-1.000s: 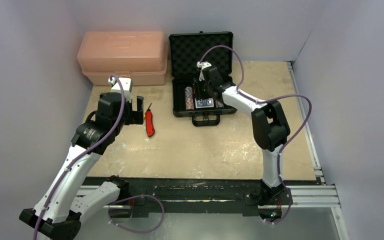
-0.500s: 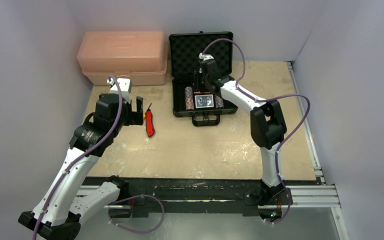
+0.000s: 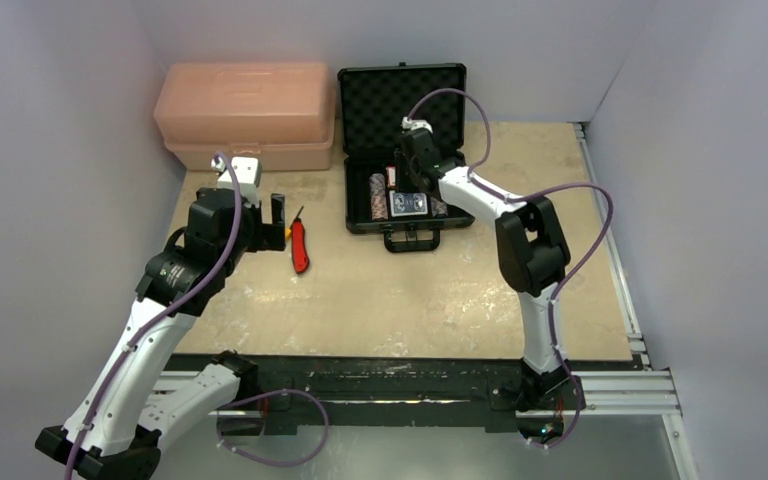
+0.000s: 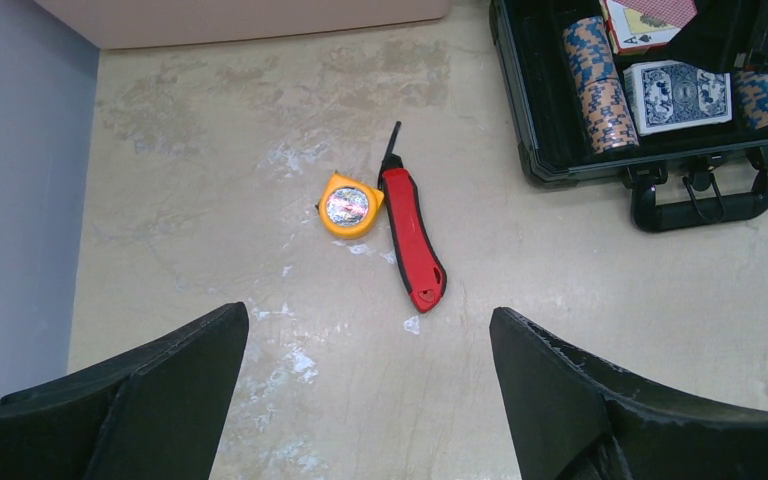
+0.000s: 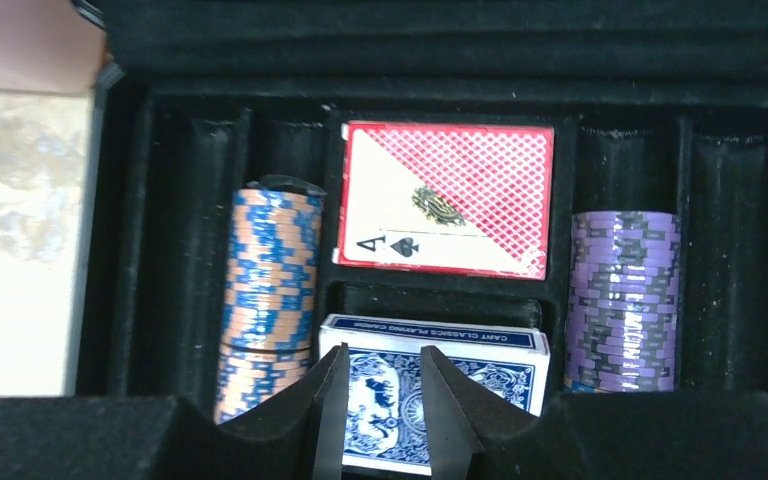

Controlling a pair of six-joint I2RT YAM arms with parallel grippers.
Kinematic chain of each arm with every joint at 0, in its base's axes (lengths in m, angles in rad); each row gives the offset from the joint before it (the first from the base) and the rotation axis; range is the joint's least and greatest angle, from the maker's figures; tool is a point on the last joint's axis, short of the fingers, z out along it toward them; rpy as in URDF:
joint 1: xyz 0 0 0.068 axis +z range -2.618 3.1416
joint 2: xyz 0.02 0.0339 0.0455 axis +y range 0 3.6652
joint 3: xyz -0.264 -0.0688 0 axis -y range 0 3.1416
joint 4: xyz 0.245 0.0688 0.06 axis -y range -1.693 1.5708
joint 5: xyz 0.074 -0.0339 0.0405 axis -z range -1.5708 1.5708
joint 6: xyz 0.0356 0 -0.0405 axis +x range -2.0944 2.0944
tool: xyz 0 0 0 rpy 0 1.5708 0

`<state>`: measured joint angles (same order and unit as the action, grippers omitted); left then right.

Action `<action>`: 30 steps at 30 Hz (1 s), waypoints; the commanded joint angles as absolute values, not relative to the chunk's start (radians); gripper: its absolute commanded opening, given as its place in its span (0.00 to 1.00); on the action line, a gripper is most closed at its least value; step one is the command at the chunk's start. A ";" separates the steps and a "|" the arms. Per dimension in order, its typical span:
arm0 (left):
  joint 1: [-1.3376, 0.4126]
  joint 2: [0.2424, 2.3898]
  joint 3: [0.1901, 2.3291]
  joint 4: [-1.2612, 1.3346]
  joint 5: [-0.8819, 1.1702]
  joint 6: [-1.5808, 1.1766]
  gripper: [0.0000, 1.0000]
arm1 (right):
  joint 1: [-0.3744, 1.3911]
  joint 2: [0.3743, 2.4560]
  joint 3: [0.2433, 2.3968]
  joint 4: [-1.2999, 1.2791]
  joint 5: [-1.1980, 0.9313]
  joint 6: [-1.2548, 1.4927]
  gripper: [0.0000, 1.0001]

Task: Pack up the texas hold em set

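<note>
Right gripper (image 5: 388, 400) has drawn back off the blue deck (image 5: 500, 372), now seated just beneath its tips; jaws stand narrowly apart, empty. Red deck (image 5: 447, 195) and chip stacks (image 5: 625, 300) lie just ahead in the briefcase (image 3: 400, 95), and handling the blue deck looks next

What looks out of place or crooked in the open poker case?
The red deck sits slightly askew in its far slot. The orange-and-blue chip stack looks kinked, its near chips offset from the rest. The blue deck and purple stack look properly seated.
</note>
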<state>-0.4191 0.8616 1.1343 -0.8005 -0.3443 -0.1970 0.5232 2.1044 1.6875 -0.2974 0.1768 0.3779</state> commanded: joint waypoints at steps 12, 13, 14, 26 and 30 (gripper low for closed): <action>-0.410 0.865 1.137 -0.766 -0.344 -0.186 0.91 | 0.520 2.153 1.645 -0.263 0.226 0.374 0.32; -0.409 0.865 1.137 -0.767 -0.344 -0.186 0.91 | 0.520 2.151 1.641 -0.262 0.224 0.374 0.32; -0.409 0.865 1.137 -0.766 -0.344 -0.186 0.91 | 0.520 2.149 1.636 -0.259 0.223 0.374 0.32; -0.409 0.870 1.137 -0.766 -0.343 -0.187 0.91 | 0.520 2.103 1.570 -0.252 0.202 0.372 0.29; -0.410 0.873 1.137 -0.767 -0.343 -0.187 0.91 | 0.520 2.089 1.589 -0.252 0.193 0.366 0.30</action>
